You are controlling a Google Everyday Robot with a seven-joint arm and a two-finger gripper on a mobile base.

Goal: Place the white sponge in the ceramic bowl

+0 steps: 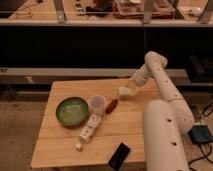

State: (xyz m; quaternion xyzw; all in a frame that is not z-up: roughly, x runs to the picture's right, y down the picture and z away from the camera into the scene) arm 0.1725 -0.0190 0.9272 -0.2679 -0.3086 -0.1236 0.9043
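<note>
The white sponge is at the back right of the wooden table, held in my gripper, which comes down on it from the right and is shut on it. The sponge sits slightly above the tabletop. The ceramic bowl, green with a paler speckled inside, stands on the left part of the table, well to the left of the gripper, and is empty. My white arm rises along the table's right side.
A translucent plastic cup stands just right of the bowl. A small red-brown object lies beside it. A long white box with dark markings, a tiny white cube and a black phone lie toward the front.
</note>
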